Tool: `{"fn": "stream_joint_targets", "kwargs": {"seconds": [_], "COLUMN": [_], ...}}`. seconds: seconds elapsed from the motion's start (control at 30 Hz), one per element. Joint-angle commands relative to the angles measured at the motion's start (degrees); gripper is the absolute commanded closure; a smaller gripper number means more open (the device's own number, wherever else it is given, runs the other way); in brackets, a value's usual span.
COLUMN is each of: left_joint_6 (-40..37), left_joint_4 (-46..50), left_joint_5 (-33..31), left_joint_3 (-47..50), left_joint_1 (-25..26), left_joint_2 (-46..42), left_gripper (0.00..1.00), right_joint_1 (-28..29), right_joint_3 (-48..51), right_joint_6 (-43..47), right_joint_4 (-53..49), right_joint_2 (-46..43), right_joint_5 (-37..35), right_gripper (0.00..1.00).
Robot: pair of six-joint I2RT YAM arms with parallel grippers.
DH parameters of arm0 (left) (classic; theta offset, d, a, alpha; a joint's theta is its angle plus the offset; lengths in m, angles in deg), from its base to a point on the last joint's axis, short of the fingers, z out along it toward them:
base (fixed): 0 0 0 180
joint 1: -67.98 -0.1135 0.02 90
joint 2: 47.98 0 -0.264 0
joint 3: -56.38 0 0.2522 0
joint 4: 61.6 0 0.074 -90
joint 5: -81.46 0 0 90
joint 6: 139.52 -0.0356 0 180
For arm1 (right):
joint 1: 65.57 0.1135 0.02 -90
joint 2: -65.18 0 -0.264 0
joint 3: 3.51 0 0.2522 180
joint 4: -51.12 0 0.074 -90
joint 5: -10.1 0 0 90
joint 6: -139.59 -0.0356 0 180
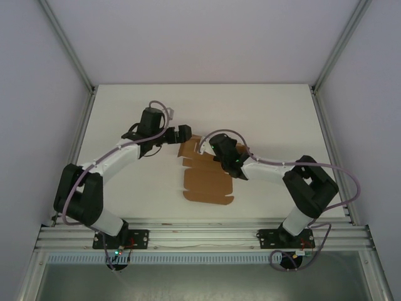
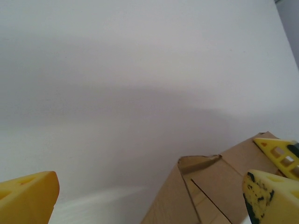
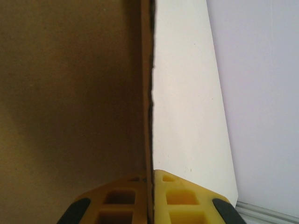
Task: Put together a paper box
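Brown paper box (image 1: pixel 207 182), mostly flat sheet, ctr of table (image 1: pixel 125 106). Right gripper (image 3: pixel 152 179) clamped on its far flap edge. Left gripper (image 1: pixel 183 133) jaws wide apart, just beside far-left corner, prob. not touching.

Hidden under black right gripper (image 1: pixel 220 155): 2 o'clock corner of brown die-cut cardboard sheet (image 1: pixel 205 183). Cropped at 5 o'clock, left wrist view.

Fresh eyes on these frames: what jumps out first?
The brown paper box, a mostly flat die-cut sheet, lies mid-table between the arms. The right gripper is shut on a raised edge at the sheet's far right. The left gripper hangs wide open at the sheet's far-left corner.
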Motion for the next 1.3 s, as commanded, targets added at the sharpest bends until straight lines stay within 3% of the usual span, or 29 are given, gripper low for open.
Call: {"fn": "stream_joint_targets", "kwargs": {"seconds": [0.0,0.3,0.7,0.8,1.07,1.27], "left_joint_6": [-2.0,-2.0,3.1,3.2,3.1,3.2], "left_joint_4": [2.2,1.4,-9.9,-11.4,-10.9,-8.8], "left_joint_5": [-1.1,-3.9,-7.3,-7.5,-8.1,-7.9], "left_joint_3": [-2.7,-3.5,-1.8,-0.7,4.5,11.3], "left_joint_1": [1.1,4.5,8.6,9.3,8.8,4.2], "left_joint_2": [2.2,5.8,7.5,6.8,0.4,-6.2], "left_gripper": [0.0,0.0,0.0,0.0,0.0,0.0], "right_joint_1": [0.4,0.4,0.4,0.0,-1.9,-3.4], "right_joint_3": [-0.8,-1.8,1.6,2.2,3.3,5.1], "right_joint_6": [-2.6,-8.9,-13.9,-14.6,-17.3,-17.5], "right_joint_4": [-0.1,-1.8,0.0,0.9,0.5,0.1], "right_joint_2": [-2.1,-2.2,-7.6,-8.2,-10.2,-12.8], "right_joint_5": [0.3,1.5,13.9,14.2,12.8,12.7], "right_gripper": [0.92,0.92,0.92,0.92,0.92,0.93]}}
